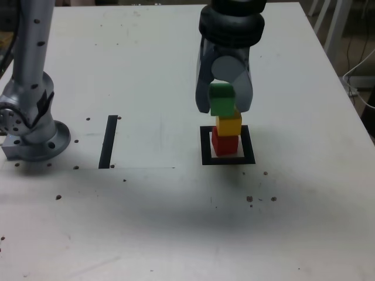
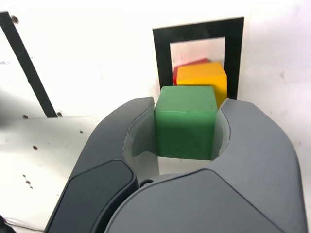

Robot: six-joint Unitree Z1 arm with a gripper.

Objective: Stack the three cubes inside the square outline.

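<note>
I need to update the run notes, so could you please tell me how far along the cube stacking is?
Done: the red cube sits inside the square outline with the yellow cube stacked on it. In hand: the green cube is clamped between the jaws of the gripper, just above the yellow one and slightly off-centre. Left: seat the green cube squarely on top, release and withdraw.

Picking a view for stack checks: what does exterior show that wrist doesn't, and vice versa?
Exterior only: the arm's base, most of the white table, and the stack from the side, with the red cube at the bottom inside the square outline.

Wrist only: a close look at the gripper shut on the green cube's sides, and how that cube sits offset from the yellow cube.

Both: green, yellow and red cubes, the outline, and the straight black strip.
</note>
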